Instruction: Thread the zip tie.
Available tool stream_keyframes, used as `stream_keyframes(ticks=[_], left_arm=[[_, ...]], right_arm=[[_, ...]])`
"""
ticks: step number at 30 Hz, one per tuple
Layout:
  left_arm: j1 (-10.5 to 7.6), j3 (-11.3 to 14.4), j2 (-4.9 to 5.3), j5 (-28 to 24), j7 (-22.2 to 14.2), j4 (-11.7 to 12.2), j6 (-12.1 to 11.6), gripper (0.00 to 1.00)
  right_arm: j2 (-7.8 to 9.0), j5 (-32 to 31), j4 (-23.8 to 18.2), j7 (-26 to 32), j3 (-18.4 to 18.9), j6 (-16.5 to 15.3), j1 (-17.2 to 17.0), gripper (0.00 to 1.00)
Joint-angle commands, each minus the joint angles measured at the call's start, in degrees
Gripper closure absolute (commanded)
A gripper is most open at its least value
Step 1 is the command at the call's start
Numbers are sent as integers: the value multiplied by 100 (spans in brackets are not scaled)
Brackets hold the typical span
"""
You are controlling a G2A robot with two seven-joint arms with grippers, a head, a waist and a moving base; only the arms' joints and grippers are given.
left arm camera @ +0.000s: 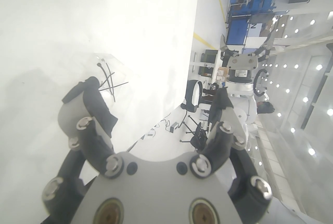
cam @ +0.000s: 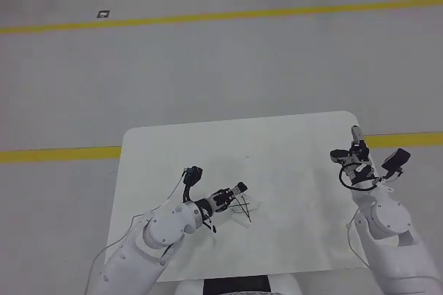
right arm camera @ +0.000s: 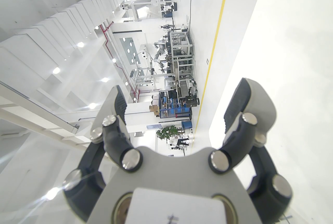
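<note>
Just ahead of left gripper (left arm camera: 156, 88), jaws apart, zip ties (left arm camera: 109, 81) overlap; pinch may snag several; right gripper (right arm camera: 180, 91) also apart.

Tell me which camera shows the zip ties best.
The left wrist view: the black zip ties lie crossed on the table, close beyond the left gripper. The top view gives them as thin dark lines. The right wrist view faces the floor and room.
</note>
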Motion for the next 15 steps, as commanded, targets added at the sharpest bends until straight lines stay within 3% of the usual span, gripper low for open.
stream_keyframes(ticks=[1, 8, 15], left_arm=[[-31, 81, -37, -191, 102, 94, 0, 0], [-192, 404, -177, -344, 492, 402, 0, 0], [-192, 404, -177, -344, 492, 402, 0, 0]], right_arm=[[0, 0, 0, 0, 0, 0, 0, 0], [0, 0, 0, 0, 0, 0, 0, 0], [0, 0, 0, 0, 0, 0, 0, 0]])
